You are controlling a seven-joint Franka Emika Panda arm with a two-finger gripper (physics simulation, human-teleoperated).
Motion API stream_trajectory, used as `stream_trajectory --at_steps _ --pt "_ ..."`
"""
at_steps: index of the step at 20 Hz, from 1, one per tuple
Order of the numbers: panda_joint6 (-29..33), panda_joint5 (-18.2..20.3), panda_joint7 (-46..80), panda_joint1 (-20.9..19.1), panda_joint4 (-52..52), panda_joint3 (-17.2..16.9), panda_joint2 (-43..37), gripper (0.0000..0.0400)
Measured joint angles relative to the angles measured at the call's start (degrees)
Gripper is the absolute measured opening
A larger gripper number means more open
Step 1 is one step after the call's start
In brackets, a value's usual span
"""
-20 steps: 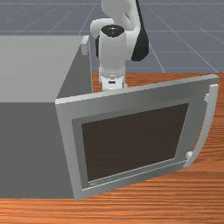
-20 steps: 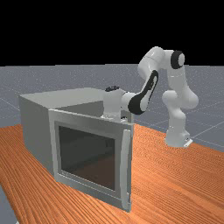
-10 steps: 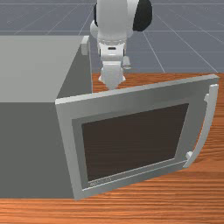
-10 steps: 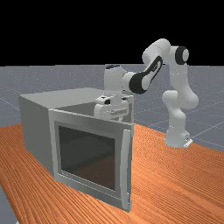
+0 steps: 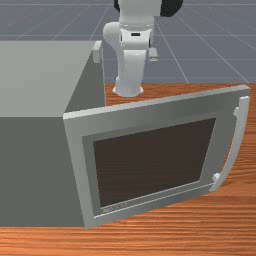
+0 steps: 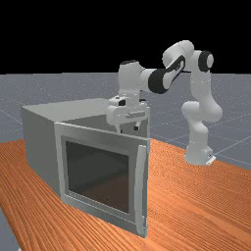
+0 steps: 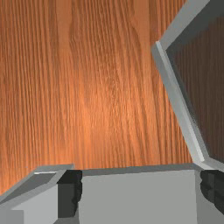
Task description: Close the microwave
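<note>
Microwave [image 5: 37,77], grey and boxy, takes the left side of the front view and the middle left of the far view. Its door [image 5: 75,150] hangs wide open, angled out from the body. In the front view you have the door's dark window [image 5: 155,162] at the centre and its long upright handle [image 5: 234,150] along the door edge at the right; in the far view that handle runs down the middle of the frame. Everything stands on the orange-brown wooden surface [image 5: 200,230].

Your tool [image 6: 128,130] is open, fingers [image 7: 69,194] spread apart and gripping nothing. In the far view you find it just above centre, fingertips pointing down near the door's top edge. Touching or apart there, you can't tell. Handle well clear of the fingers, lower in the far view.

Your arm [image 6: 198,90] reaches from its base [image 6: 197,154] at the far view's right toward the microwave. Wrist view gives you a plain grey panel in the gap between the fingers, bare wood grain past it; which part of the microwave that panel is, you can't tell.
</note>
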Motion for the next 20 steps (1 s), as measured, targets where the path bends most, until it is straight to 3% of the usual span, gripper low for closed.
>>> stream_trajectory --at_steps 2,3,6,13,20 --pt "-0.08 -0.19 2.28 1.07 0.28 0.64 0.20 0.0400" --pt "0.12 2.19 -0.57 0.97 0.23 1.34 0.24 0.0400" --pt "0.25 3.30 1.03 2.16 0.66 2.41 0.62 0.0400" --pt "0.13 2.69 5.89 5.18 2.43 4.26 1.96 0.0400" --pt "-4.95 1.29 7.49 5.74 6.39 4.16 1.15 0.0400"
